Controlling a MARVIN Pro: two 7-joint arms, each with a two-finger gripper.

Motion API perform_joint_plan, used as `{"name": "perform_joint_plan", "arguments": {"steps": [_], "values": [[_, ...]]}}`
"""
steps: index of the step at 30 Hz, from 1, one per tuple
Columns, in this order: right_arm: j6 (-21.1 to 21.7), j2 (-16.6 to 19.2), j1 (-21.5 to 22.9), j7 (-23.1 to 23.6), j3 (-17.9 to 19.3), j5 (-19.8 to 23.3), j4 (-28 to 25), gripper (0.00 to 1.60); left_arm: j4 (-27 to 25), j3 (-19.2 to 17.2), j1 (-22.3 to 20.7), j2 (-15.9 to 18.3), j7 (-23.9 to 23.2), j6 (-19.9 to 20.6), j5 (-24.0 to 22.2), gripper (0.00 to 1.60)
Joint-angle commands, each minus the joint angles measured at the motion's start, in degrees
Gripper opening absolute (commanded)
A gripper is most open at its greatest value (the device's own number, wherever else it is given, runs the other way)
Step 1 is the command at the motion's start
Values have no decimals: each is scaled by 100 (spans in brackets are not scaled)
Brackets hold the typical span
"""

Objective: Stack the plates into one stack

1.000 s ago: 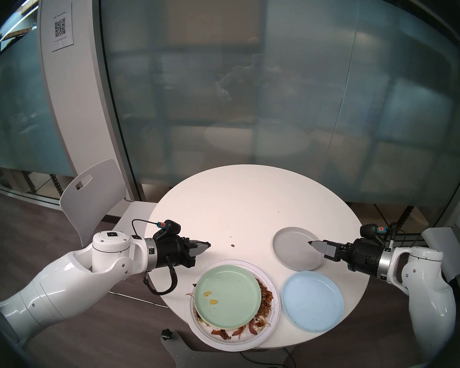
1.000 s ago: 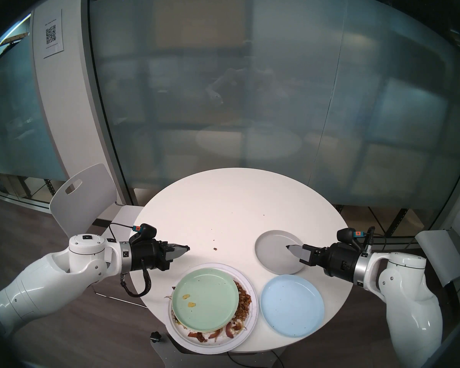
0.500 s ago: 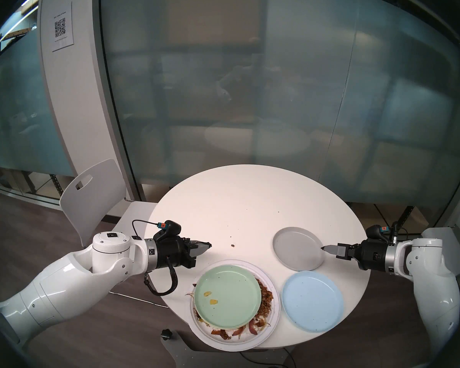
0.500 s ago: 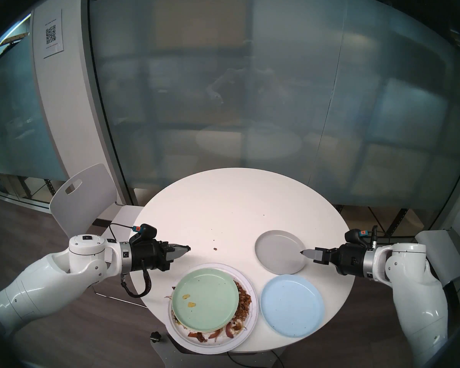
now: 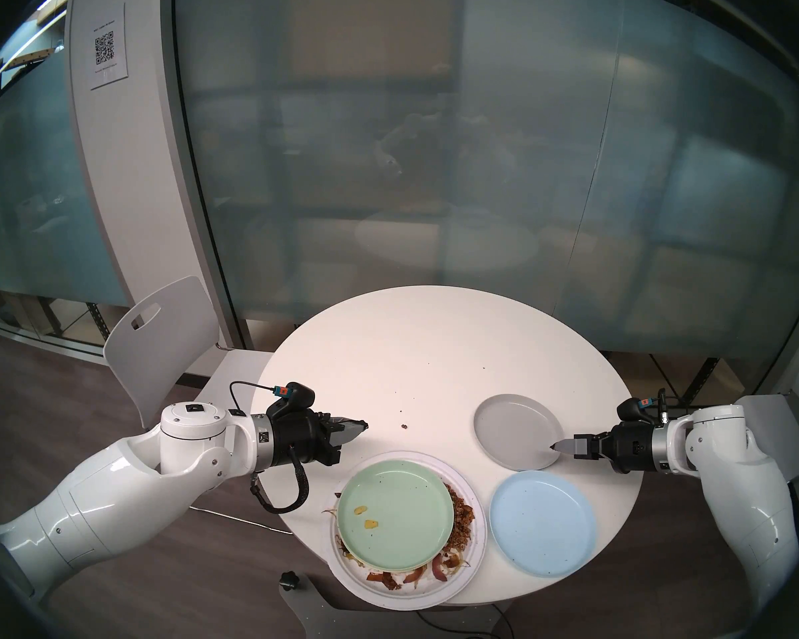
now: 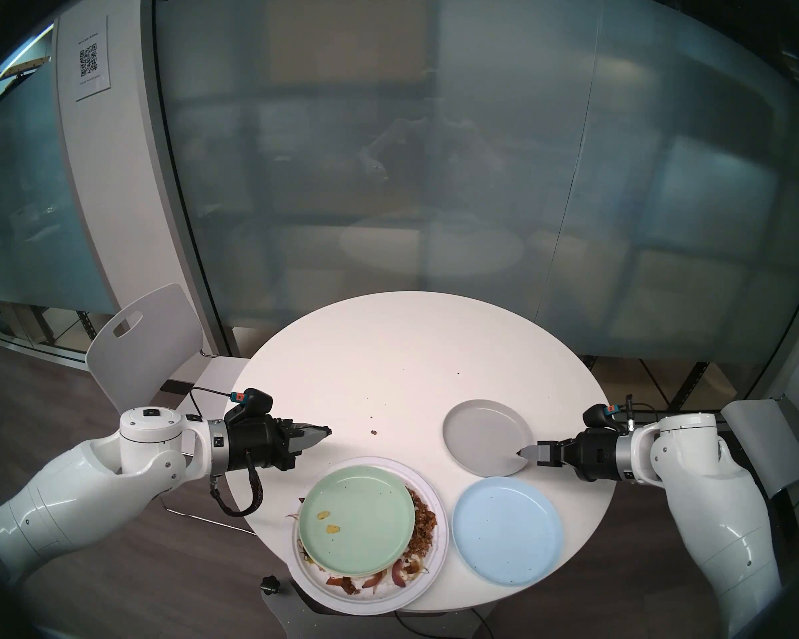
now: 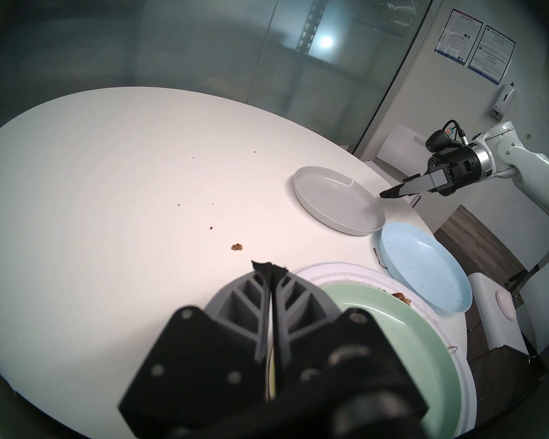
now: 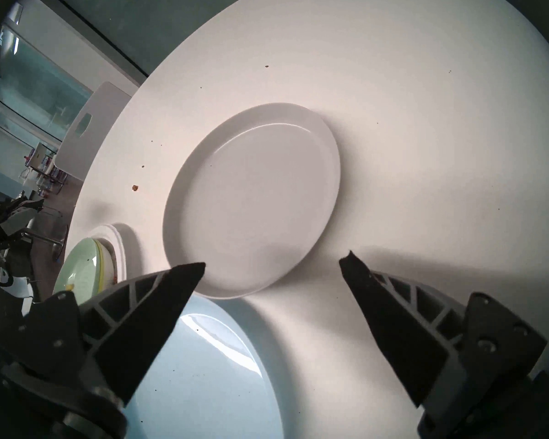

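On the round counter, the stack sits near-left and the grey plate right. It looks stiff, light and slick; I'd pinch its near-right rim. My right fingers are spread, left fingers pressed together.

Left hand pinched empty over table, beside green plate.
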Motion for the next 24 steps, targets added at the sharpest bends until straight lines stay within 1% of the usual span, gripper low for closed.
{"name": "perform_joint_plan", "arguments": {"steps": [1,2,3,4,5,6,7,8,9,10,14,18,20,21,22,24], "values": [[-42,218,599,22,-266,-127,142,160,-101,-69,-39,13,2,-44,-11,32],[-42,218,599,22,-266,-127,142,160,-101,-69,-39,13,2,-44,-11,32],[-24,208,699,44,-332,-165,212,156,-101,-69,-39,13,2,-45,-11,32],[-28,198,813,57,-417,-199,283,139,-100,-69,-39,13,2,-45,-11,32],[-28,198,813,57,-417,-199,283,139,-100,-69,-39,13,2,-45,-11,32],[-63,201,763,34,-395,-178,233,136,-100,-69,-39,13,1,-44,-11,32],[-13,182,912,67,-484,-224,320,124,-100,-69,-39,13,1,-44,-11,32],[-24,171,971,74,-537,-243,370,115,-100,-69,-39,13,1,-45,-11,32],[-69,169,930,61,-526,-236,350,107,-100,-69,-39,13,1,-45,-11,32],[-26,152,1056,87,-606,-272,413,108,-100,-69,-39,13,1,-45,-11,32],[-13,149,1207,109,-758,-333,456,105,-100,-69,-38,13,1,-45,-11,32],[-13,150,1347,111,-913,-408,531,109,-103,-71,-36,14,3,-47,-11,32],[-13,213,1452,87,-1075,-519,583,107,-104,-72,-35,15,4,-48,-12,32],[-13,210,1493,97,-1120,-543,624,102,-105,-72,-34,15,5,-48,-12,32],[-13,216,1592,81,-1240,-621,706,90,-105,-73,-33,16,5,-49,-12,32],[-13,209,1638,105,-1289,-641,765,90,-106,-73,-33,16,6,-49,-13,32]]}}
